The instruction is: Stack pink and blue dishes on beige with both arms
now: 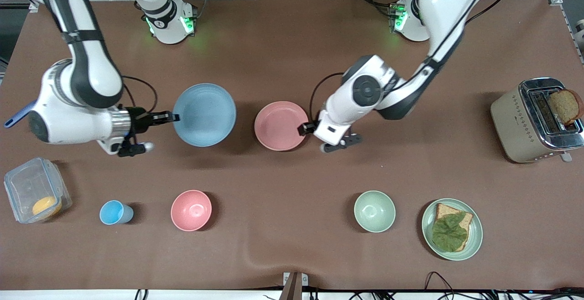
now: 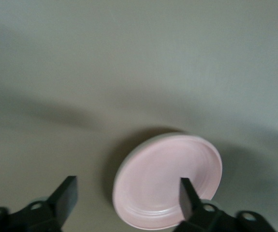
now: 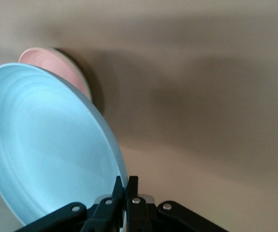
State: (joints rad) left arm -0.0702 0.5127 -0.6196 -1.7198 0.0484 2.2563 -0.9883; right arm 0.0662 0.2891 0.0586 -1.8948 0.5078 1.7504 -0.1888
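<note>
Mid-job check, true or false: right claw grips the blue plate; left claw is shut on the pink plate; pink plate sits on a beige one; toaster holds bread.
1. The right claw grips the flat round light blue plate. True.
2. The left claw is shut on the flat round pale pink plate. False: it is open beside it.
3. Pink plate rests on beige. True.
4. The metal toaster holds bread. True.
</note>
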